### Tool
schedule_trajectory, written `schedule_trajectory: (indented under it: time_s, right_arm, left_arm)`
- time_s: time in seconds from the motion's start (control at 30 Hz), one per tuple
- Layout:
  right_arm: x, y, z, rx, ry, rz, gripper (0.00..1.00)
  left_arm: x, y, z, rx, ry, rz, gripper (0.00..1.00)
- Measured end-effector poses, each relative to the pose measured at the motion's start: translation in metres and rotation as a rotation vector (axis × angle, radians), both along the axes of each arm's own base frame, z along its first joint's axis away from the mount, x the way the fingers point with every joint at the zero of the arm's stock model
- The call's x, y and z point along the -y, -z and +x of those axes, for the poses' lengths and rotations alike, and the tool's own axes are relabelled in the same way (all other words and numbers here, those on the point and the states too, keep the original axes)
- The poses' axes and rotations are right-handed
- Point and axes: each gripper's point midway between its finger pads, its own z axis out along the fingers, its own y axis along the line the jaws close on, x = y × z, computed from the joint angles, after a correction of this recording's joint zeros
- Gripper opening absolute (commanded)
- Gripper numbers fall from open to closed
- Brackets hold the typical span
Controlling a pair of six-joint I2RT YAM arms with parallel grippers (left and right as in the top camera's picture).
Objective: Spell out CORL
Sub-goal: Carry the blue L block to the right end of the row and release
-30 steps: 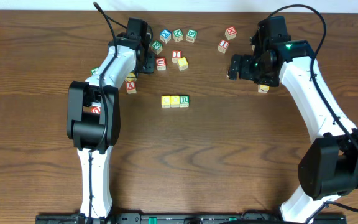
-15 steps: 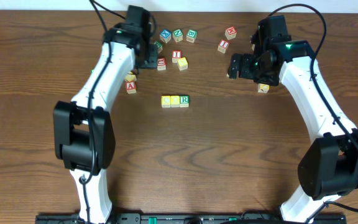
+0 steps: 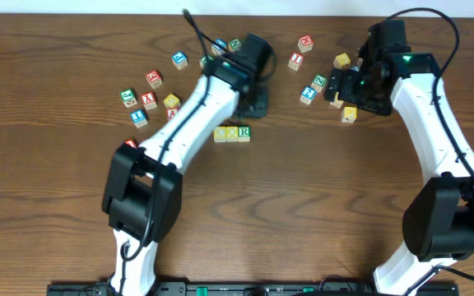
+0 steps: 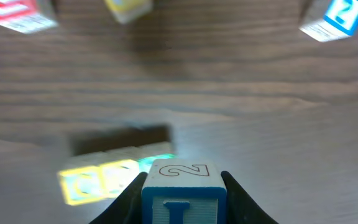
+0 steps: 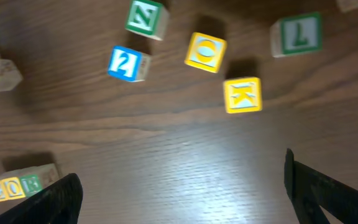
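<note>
Near the middle of the table [image 3: 303, 214], the left gripper [image 4: 184, 190] pinched the blue-L cube [image 4: 182, 171] by the R end of the three-cube row [image 3: 231, 133]; the right gripper [image 5: 182, 190] gaped wide toward the far edge.

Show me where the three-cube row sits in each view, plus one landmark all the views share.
Overhead: the three-cube row lies mid-table, near the picture's centre.
Left wrist: lower left, blurred, beyond the held L cube.
Right wrist: bottom-left corner.
Shared landmark: the blue 2 cube, likely the same one in all three.
</note>
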Motion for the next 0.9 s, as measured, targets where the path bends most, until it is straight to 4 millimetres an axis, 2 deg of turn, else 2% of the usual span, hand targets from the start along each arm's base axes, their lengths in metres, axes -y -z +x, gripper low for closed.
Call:
schedule_trajectory:
  time_s: [0.13,0.27,0.43,0.67,0.9]
  right_arm:
    - [0.009,0.002,-0.004,-0.017,0.011,-0.005,0.99]
    - [0.011,0.002,-0.005,-0.023,0.000,-0.012,0.99]
    - [0.011,0.002,-0.006,-0.026,-0.011,-0.016,0.99]
    - [0.011,0.003,-0.007,-0.029,-0.017,-0.017,0.99]
    - [0.011,0.003,-0.009,-0.038,-0.017,-0.018,0.99]
  left_arm:
    - [0.015,0.000,-0.009,0.007,-0.015,0.005,0.28]
    - [0.023,0.005,-0.012,0.013,-0.030,0.000,0.28]
    - [0.025,0.026,-0.016,-0.001,-0.041,0.016,0.27]
    - [0.025,0.067,-0.021,-0.065,-0.065,0.056,0.28]
    - [0.026,0.076,-0.023,-0.080,-0.083,0.060,0.28]
